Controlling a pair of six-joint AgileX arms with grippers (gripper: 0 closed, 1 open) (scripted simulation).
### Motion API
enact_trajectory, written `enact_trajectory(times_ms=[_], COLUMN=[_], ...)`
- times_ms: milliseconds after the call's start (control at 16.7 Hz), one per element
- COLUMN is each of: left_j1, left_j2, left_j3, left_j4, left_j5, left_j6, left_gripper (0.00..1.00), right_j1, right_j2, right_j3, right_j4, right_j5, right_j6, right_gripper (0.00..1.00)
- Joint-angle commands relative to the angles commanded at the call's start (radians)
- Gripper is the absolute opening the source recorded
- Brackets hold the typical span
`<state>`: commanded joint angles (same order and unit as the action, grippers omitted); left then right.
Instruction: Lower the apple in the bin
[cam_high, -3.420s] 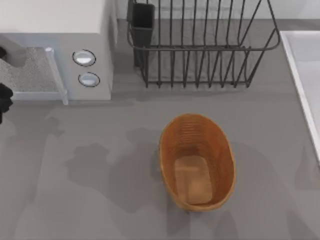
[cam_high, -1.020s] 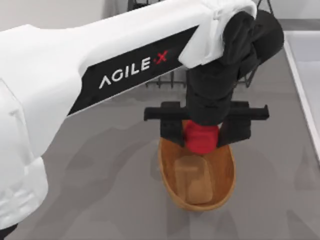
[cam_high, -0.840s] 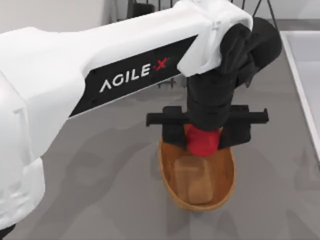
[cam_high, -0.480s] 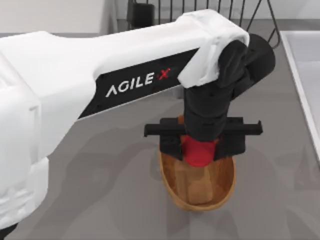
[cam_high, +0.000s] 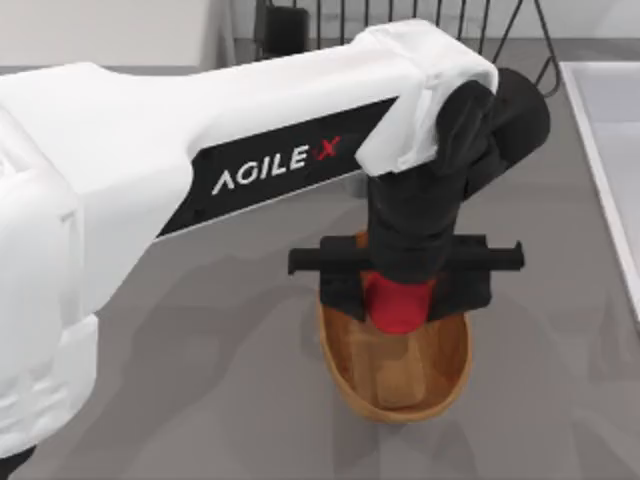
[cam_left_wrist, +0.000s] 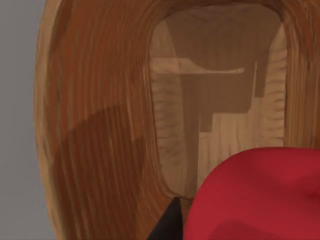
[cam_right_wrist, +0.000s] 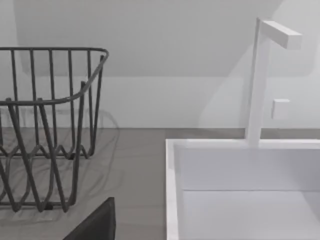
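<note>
Small bright red apple (cam_high: 400, 305), clamped in the left hand (cam_high: 402, 300), hangs over the oval orange-brown wicker bin (cam_high: 340, 370) on the grey surface (cam_high: 200, 400), arm hiding the bin's far rim.

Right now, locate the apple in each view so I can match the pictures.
Top view: the apple sits clamped in the left tool, above the bin's far end.
Left wrist view: apple close up, over the bin floor.
Right wrist view: not in it.
Shared landmark: the bin.
</note>
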<state>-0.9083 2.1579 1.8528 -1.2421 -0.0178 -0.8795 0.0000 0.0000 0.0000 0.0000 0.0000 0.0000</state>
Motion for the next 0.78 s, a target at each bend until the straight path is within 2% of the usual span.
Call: enact_trajectory(times_ms=[420,780], left_j1=[0.0,0.0], left_j2=[0.0,0.0], left_j3=[0.0,0.0], left_j4=[0.0,0.0], left_j5=[0.0,0.0], left_j6=[0.0,0.0], left_gripper=[0.98,1.0], right_j1=[0.0,0.0], right_j2=[0.0,0.0], right_j3=[0.0,0.0], right_j4=[0.0,0.0], right_j5=[0.0,0.0], right_j6=[0.0,0.0], right_gripper=[1.0,1.0])
